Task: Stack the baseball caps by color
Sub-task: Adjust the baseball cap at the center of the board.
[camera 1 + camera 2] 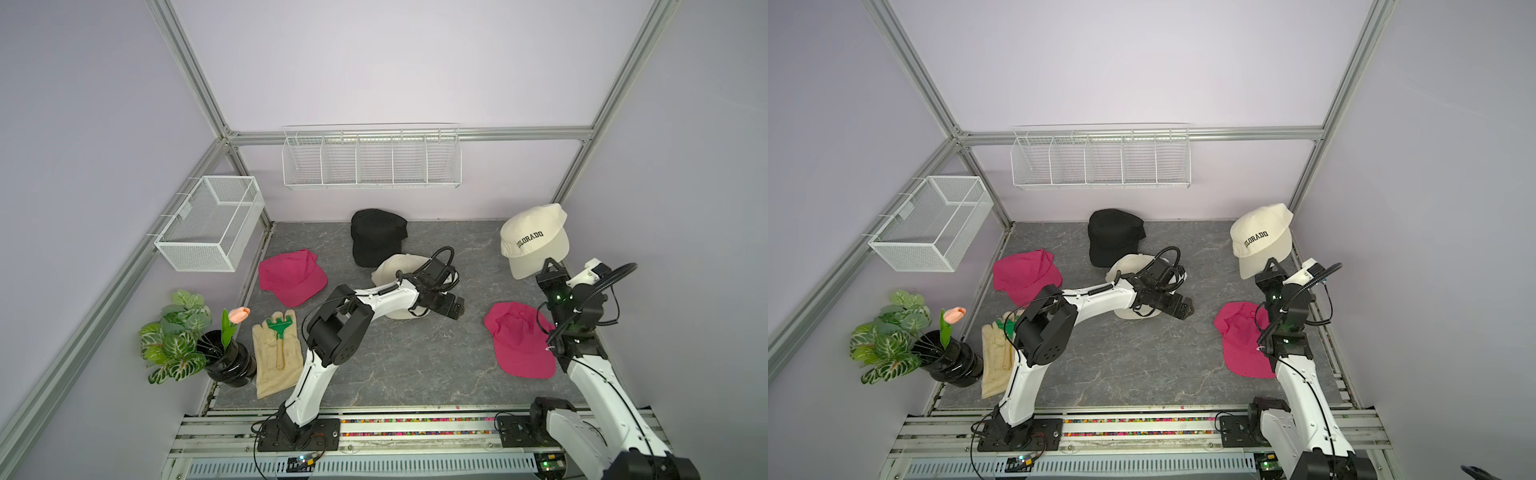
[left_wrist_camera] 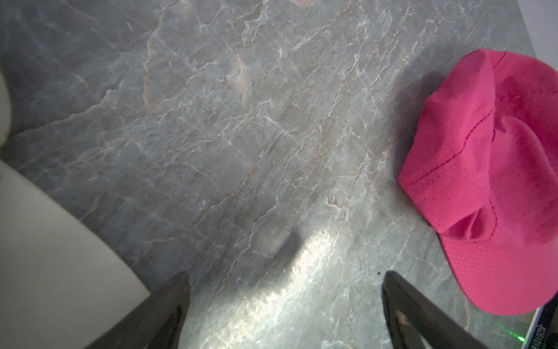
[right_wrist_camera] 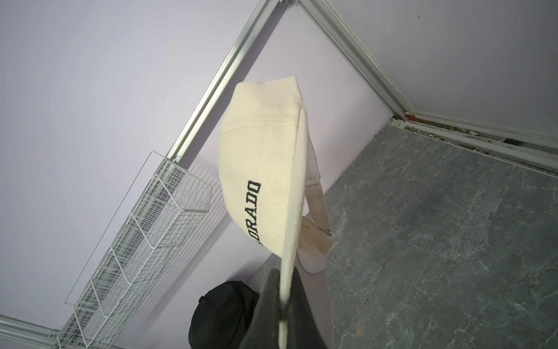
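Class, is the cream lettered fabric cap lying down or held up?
Held up: right pincer clamps the cream lettered cap by its brim, off the grey table.

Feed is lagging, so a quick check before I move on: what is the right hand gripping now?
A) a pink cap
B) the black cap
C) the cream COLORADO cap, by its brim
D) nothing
C: in the right wrist view the right hand is shut on the brim edge of the cream COLORADO cap.
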Available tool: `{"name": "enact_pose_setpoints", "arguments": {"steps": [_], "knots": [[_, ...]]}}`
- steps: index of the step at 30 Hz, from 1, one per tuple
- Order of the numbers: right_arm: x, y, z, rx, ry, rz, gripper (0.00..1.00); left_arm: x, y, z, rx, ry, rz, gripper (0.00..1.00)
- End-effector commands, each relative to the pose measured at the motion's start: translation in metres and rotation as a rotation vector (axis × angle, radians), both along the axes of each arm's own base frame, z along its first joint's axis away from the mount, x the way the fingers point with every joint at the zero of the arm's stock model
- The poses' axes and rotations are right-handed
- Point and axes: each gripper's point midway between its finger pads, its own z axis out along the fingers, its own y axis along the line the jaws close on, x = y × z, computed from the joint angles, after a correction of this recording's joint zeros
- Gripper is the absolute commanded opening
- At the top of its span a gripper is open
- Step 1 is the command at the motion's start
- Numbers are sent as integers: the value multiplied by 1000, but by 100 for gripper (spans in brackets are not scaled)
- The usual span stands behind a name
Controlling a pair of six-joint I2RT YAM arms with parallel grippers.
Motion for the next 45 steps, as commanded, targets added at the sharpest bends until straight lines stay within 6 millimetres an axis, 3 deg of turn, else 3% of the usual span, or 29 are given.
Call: {"name": "enact_pose_setpoints", "arguments": {"steps": [1, 14, 18, 20, 24, 29, 35, 40, 45], "knots": [[0, 2, 14, -41, -34, -13, 7, -4, 13, -12, 47, 23, 26, 100], [0, 8, 13, -70, -16, -29, 6, -28, 38, -22, 95, 47, -22, 100], [1, 9, 10, -62, -13, -31, 7, -27, 33, -10, 66, 29, -40, 100], [2, 12, 12, -53, -22, -24, 7, -29, 23, 7, 7, 27, -62, 100], [1, 14, 22, 49, -100, -37, 6, -23, 5, 63, -130, -41, -84, 100], [0, 24, 37, 235, -236, -55, 6, 0, -12, 140, -395, -142, -30, 100], [7, 45, 52, 398, -349, -41, 6, 34, -11, 208, -745, -133, 94, 100], [18, 71, 76, 467, -490, 43, 6, 55, -6, 253, -995, -30, 140, 100], [25, 93, 94, 541, -600, 109, 7, 68, -7, 278, -1118, 36, 142, 100]]}}
